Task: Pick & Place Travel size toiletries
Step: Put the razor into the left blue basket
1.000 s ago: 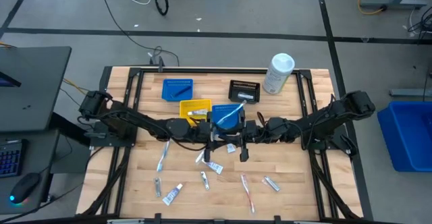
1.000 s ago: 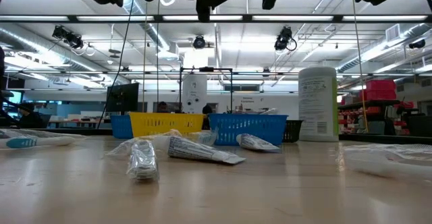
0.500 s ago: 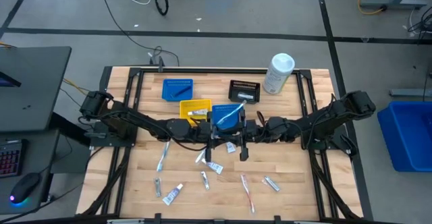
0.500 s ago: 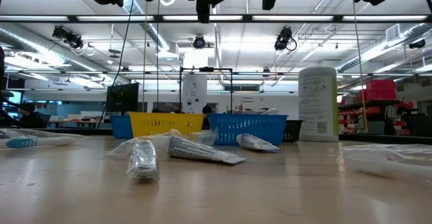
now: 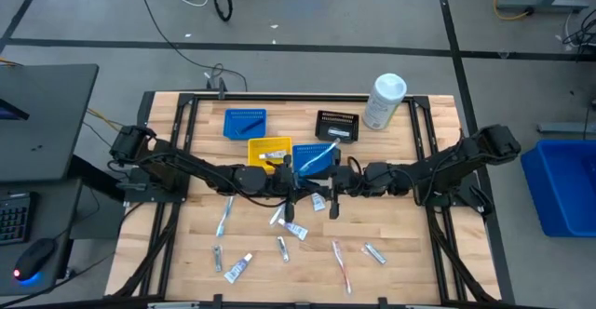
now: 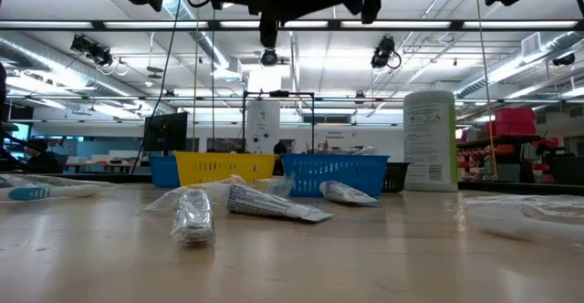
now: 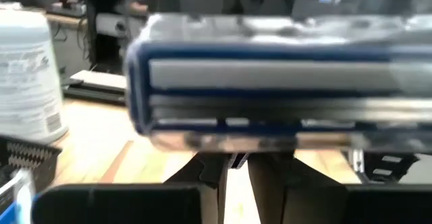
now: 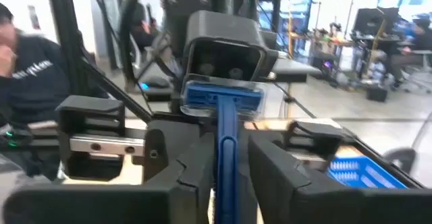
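A blue razor (image 8: 225,133) hangs in the air above the table's middle, between my two grippers, which meet tip to tip. My left gripper (image 5: 300,194) is shut on it, and the razor's head (image 7: 283,82) fills the left wrist view. My right gripper (image 5: 326,190) is open. Its fingers (image 8: 270,173) stand on either side of the razor's handle with a slim gap. Other toiletries lie flat on the near half of the table: a tube (image 5: 237,269), toothbrushes (image 5: 342,262), a packet (image 5: 374,252). My left gripper pinches the razor's handle between its two fingers (image 7: 209,183), just under the head. The head itself hides most of the place of contact. The fingers come level from the table's left. The razor is lifted clear of the table.
Four small bins stand behind the grippers: blue (image 5: 246,123), yellow (image 5: 268,149), a second blue one (image 5: 314,158) holding a toothbrush, and black (image 5: 337,125). A white canister (image 5: 384,100) stands at the far right. A person sits beyond the table (image 8: 27,62).
Both grippers have sunk a little above the table's middle and drawn slightly toward its left edge. The toiletries on the table lie as they did.
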Robot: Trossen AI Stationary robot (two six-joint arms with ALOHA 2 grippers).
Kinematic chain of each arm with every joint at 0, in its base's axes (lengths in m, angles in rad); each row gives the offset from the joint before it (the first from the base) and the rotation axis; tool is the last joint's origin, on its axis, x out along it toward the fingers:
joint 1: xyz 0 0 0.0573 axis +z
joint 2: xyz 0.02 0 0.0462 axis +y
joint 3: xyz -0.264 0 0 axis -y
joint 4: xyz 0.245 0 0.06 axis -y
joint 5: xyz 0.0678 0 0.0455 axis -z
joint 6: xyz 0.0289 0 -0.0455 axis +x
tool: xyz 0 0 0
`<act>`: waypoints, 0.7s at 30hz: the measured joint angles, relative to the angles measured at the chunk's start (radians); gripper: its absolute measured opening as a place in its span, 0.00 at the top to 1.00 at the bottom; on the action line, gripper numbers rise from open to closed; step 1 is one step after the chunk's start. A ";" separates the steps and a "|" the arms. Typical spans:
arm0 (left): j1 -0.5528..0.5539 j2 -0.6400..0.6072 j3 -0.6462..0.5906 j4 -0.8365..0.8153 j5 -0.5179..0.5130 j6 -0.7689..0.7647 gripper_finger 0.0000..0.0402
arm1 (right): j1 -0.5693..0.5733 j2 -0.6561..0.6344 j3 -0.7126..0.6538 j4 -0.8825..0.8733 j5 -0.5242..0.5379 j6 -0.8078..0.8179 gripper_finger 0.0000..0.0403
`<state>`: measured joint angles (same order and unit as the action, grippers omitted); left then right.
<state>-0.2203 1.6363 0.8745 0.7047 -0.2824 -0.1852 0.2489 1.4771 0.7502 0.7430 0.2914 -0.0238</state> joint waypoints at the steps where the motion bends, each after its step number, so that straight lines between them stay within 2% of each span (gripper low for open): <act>1: -0.002 0.000 0.000 -0.008 -0.007 -0.002 0.87 | 0.000 -0.012 0.000 -0.029 0.012 0.000 0.72; 5: -0.005 -0.005 0.000 -0.025 -0.045 -0.014 0.90 | 0.003 -0.067 0.000 -0.151 0.044 0.006 0.66; 10: 0.001 -0.031 0.001 -0.082 -0.131 -0.020 0.89 | 0.003 -0.149 0.000 -0.310 0.049 0.059 0.60; 17: 0.058 -0.086 -0.001 -0.360 -0.282 -0.019 0.90 | 0.003 -0.232 0.000 -0.439 0.049 0.122 0.57; 21: 0.137 -0.099 -0.003 -0.476 -0.269 -0.021 0.90 | 0.003 -0.241 0.000 -0.466 0.049 0.142 0.58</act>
<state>-0.0831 1.5374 0.8715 0.2289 -0.5510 -0.2067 0.2520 1.2362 0.7502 0.2770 0.3403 0.1178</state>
